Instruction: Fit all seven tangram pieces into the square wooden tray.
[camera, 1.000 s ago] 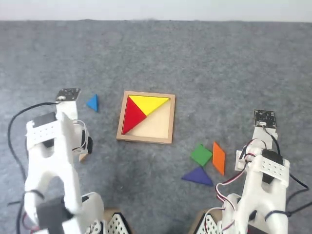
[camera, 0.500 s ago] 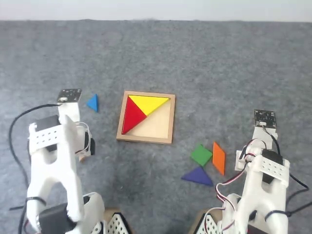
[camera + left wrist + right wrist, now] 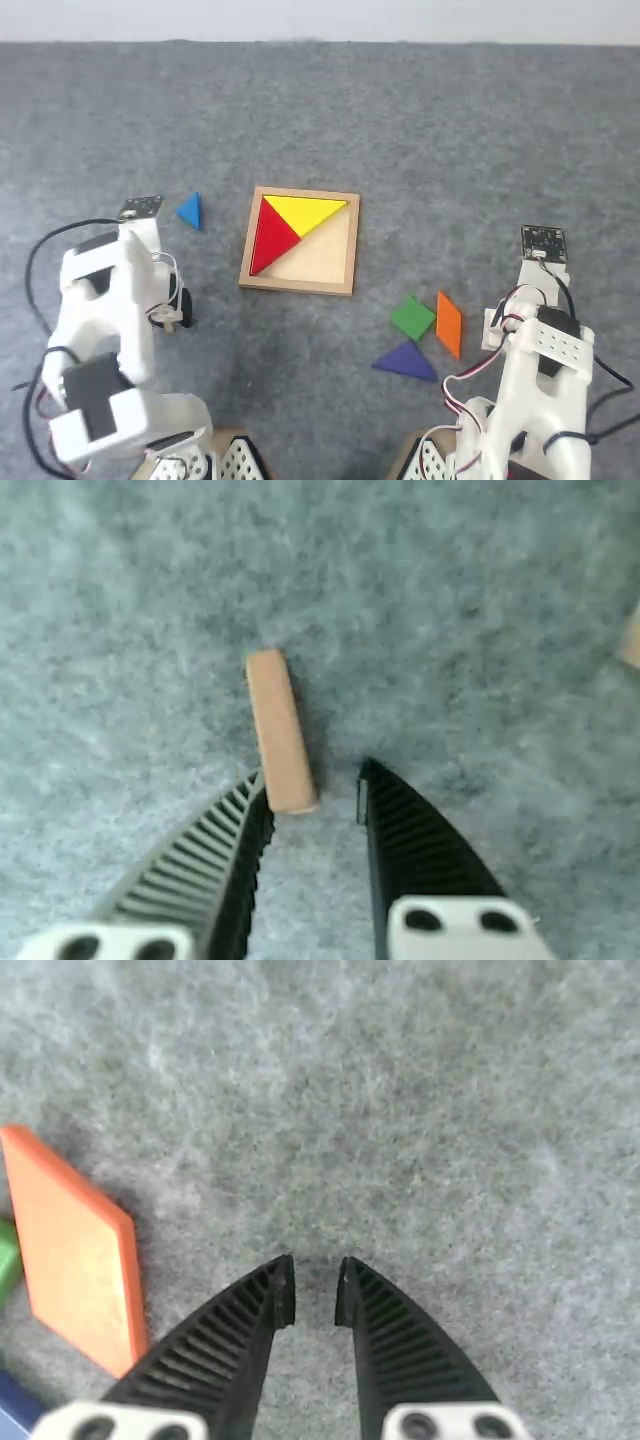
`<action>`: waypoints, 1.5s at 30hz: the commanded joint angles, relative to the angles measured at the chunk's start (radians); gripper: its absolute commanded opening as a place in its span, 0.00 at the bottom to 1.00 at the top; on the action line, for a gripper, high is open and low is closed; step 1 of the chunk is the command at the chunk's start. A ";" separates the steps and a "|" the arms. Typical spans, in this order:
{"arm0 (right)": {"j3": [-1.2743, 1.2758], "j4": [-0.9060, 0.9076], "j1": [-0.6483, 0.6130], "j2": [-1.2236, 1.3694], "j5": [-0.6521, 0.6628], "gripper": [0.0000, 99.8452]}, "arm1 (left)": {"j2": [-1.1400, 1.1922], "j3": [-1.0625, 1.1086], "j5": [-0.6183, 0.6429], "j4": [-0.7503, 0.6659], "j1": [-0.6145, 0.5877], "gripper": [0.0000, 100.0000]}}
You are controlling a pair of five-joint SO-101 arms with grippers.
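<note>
Left wrist view shows your left claw [image 3: 312, 777] released. Its jaws are spread over the grey mat, and the near end of a narrow tan piece [image 3: 278, 725] sits between the tips, just beside one finger and not clamped. That piece lies on the left arm's side of the wooden tray [image 3: 298, 287], well apart from it.

Your right claw [image 3: 315, 1285] is also released, its jaws only narrowly parted with bare mat between them. It is on the far side of the orange parallelogram [image 3: 75, 1250] from the tray.

Inside the tray, a red triangle [image 3: 270, 238] and a yellow triangle [image 3: 303, 212] meet edge to edge. A small blue triangle [image 3: 190, 211] sits beside the tray on the left arm's side. On the right arm's side, a green square [image 3: 412, 318] and a purple triangle [image 3: 407, 361] lie near the tray's corner.
</note>
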 commanded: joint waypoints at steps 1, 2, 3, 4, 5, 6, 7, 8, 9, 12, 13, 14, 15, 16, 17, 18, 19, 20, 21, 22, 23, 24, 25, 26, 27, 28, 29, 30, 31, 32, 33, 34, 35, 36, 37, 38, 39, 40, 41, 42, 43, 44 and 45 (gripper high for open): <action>-0.009 -0.004 -0.002 -0.001 0.014 0.08 | 0.054 -0.064 -0.012 0.015 -0.006 0.14; -0.009 -0.004 -0.002 -0.001 0.014 0.08 | 0.055 -0.067 -0.011 0.015 -0.006 0.14; -0.009 -0.004 -0.002 -0.001 0.014 0.08 | 0.055 -0.068 -0.011 0.015 -0.006 0.14; -0.009 -0.004 -0.002 -0.001 0.014 0.08 | 0.054 -0.068 -0.011 0.015 -0.006 0.14; -0.009 -0.004 -0.002 -0.001 0.014 0.08 | 0.052 -0.068 -0.011 0.014 -0.006 0.14; -0.009 -0.004 -0.002 -0.001 0.014 0.08 | 0.051 -0.068 -0.011 0.011 -0.006 0.14; -0.009 -0.004 -0.002 -0.001 0.014 0.08 | 0.048 -0.068 -0.009 0.005 -0.006 0.14; -0.009 -0.004 -0.002 -0.001 0.014 0.08 | 0.048 -0.067 -0.009 0.002 -0.006 0.14; -0.009 -0.004 -0.002 -0.001 0.014 0.08 | 0.048 -0.067 -0.009 0.002 -0.006 0.14; -0.009 -0.004 -0.002 -0.001 0.014 0.08 | 0.046 -0.068 -0.009 0.002 -0.006 0.10; -0.009 -0.004 -0.002 -0.001 0.014 0.08 | 0.046 -0.068 -0.009 0.000 -0.006 0.09; -0.009 -0.004 -0.002 -0.001 0.014 0.08 | 0.046 -0.068 -0.009 0.000 -0.006 0.08; -0.009 -0.004 -0.002 -0.001 0.014 0.08 | 0.046 -0.068 -0.009 0.000 -0.006 0.07; -0.009 -0.004 -0.002 -0.001 0.014 0.08 | 0.046 -0.068 -0.009 0.000 -0.006 0.07; -0.009 -0.004 -0.002 -0.001 0.014 0.08 | 0.046 -0.068 -0.009 0.002 -0.006 0.07; -0.009 -0.004 -0.002 -0.001 0.014 0.08 | 0.046 -0.067 -0.009 0.002 -0.006 0.06; -0.009 -0.004 -0.002 -0.001 0.014 0.08 | 0.046 -0.067 -0.008 0.003 -0.008 0.06; -0.009 -0.004 -0.002 -0.001 0.014 0.08 | 0.046 -0.067 -0.006 0.006 -0.008 0.06; -0.009 -0.004 -0.002 -0.001 0.014 0.08 | 0.046 -0.067 0.005 0.006 -0.008 0.06; -0.009 -0.004 -0.002 -0.001 0.014 0.08 | 0.044 -0.067 0.015 0.006 -0.008 0.05; -0.009 -0.004 -0.002 -0.001 0.014 0.08 | 0.037 -0.067 0.018 0.008 -0.008 0.03; -0.009 -0.004 -0.002 -0.001 0.014 0.08 | 0.020 -0.061 0.020 0.008 -0.008 0.02; -0.009 -0.004 -0.002 -0.001 0.014 0.08 | -0.006 -0.053 0.020 0.011 -0.008 0.01; -0.009 -0.004 -0.002 -0.001 0.014 0.08 | -0.038 -0.039 0.021 0.011 -0.008 0.01; -0.009 -0.004 -0.002 -0.001 0.014 0.08 | -0.080 -0.019 0.021 0.015 -0.006 0.01; -0.009 -0.004 -0.002 -0.001 0.014 0.08 | -0.130 0.005 0.021 0.018 -0.005 0.01; -0.009 -0.004 -0.002 -0.001 0.014 0.08 | -0.186 0.031 0.025 0.020 -0.003 0.01; -0.009 -0.004 -0.002 -0.001 0.014 0.08 | -0.245 0.058 0.025 0.026 -0.002 0.01; -0.009 -0.004 -0.002 -0.001 0.014 0.08 | -0.311 0.084 0.025 0.034 0.000 0.01; -0.009 -0.004 -0.002 -0.001 0.014 0.08 | -0.376 0.102 0.026 0.049 0.002 0.01; -0.009 -0.004 -0.002 -0.001 0.014 0.08 | -0.437 0.114 0.026 0.071 0.005 0.01; -0.009 -0.004 -0.002 -0.001 0.014 0.08 | -0.494 0.117 0.028 0.098 0.020 0.01; -0.009 -0.004 -0.002 -0.001 0.014 0.08 | -0.546 0.119 0.028 0.135 0.038 0.01; -0.009 -0.004 -0.002 -0.001 0.014 0.08 | -0.591 0.113 0.029 0.163 0.063 0.01; -0.009 -0.004 -0.002 -0.001 0.014 0.08 | -0.624 0.102 0.029 0.178 0.087 0.01; -0.009 -0.004 -0.002 -0.001 0.014 0.08 | -0.646 0.084 0.031 0.192 0.109 0.01; -0.009 -0.004 -0.001 -0.001 0.014 0.08 | -0.654 0.059 0.040 0.213 0.135 0.01; -0.009 -0.004 -0.001 -0.001 0.014 0.08 | -0.652 0.027 0.051 0.239 0.167 0.01; -0.009 -0.004 -0.001 -0.001 0.014 0.08 | -0.640 -0.005 0.058 0.265 0.204 0.01; -0.009 -0.004 -0.001 -0.001 0.014 0.08 | -0.618 -0.038 0.063 0.282 0.252 0.01; -0.009 -0.004 -0.001 -0.001 0.014 0.08 | -0.588 -0.071 0.064 0.290 0.307 0.01; -0.009 -0.004 -0.001 -0.001 0.014 0.08 | -0.548 -0.101 0.080 0.293 0.361 0.01; -0.009 -0.004 -0.001 -0.001 0.014 0.08 | -0.503 -0.128 0.114 0.292 0.408 0.01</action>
